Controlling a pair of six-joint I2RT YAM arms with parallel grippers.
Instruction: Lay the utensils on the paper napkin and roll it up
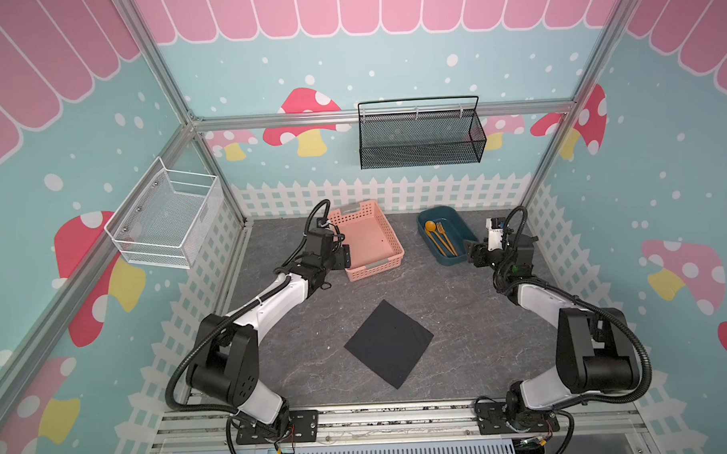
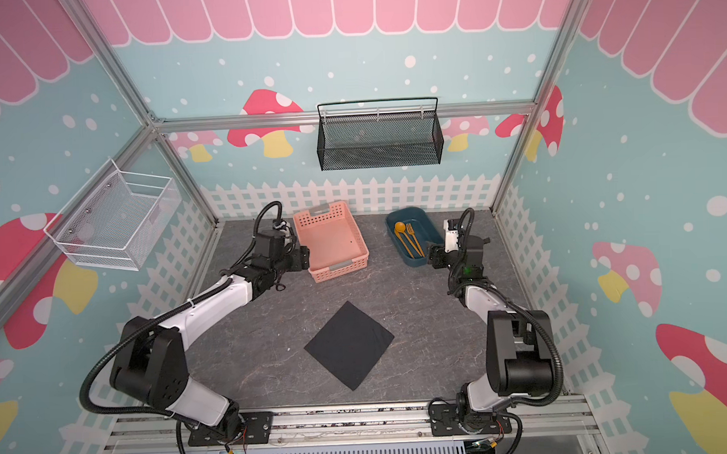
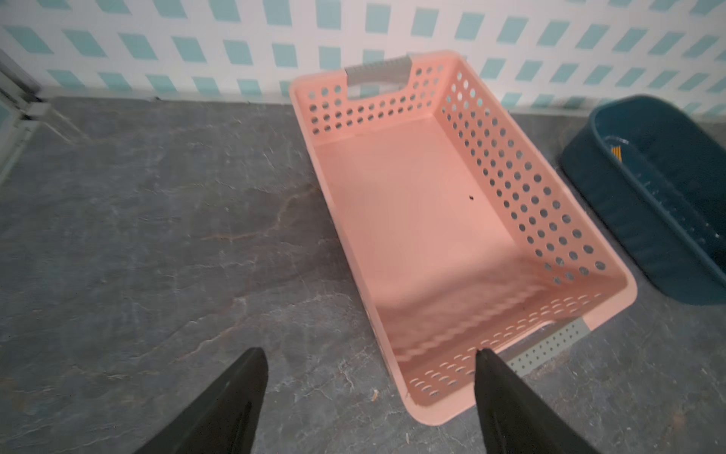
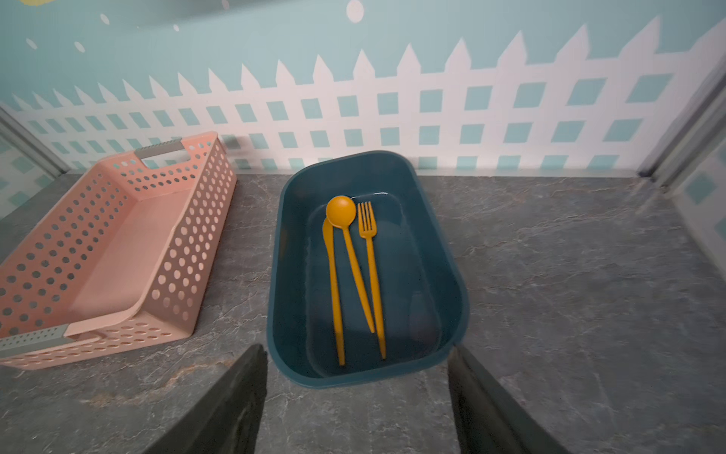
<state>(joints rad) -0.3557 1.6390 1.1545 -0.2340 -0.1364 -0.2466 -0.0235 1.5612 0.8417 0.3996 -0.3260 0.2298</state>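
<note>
Your left gripper (image 3: 369,351) and right gripper (image 4: 357,348) hung spread, empty — utensils (image 4: 357,275) lay in the blue tub (image 4: 428,251) mid-frame.

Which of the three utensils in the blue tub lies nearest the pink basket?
The knife: the plain blade, no bowl or tines. It lies on the side toward the pink basket, the spoon next, the fork farthest.

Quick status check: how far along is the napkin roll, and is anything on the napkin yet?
Done: only the napkin lies spread flat, bare. In hand: nothing; the right claw hangs open before the blue tub, the left claw open by the pink basket. Left: spoon, fork and knife, all in the tub, to move over, then rolling.
</note>
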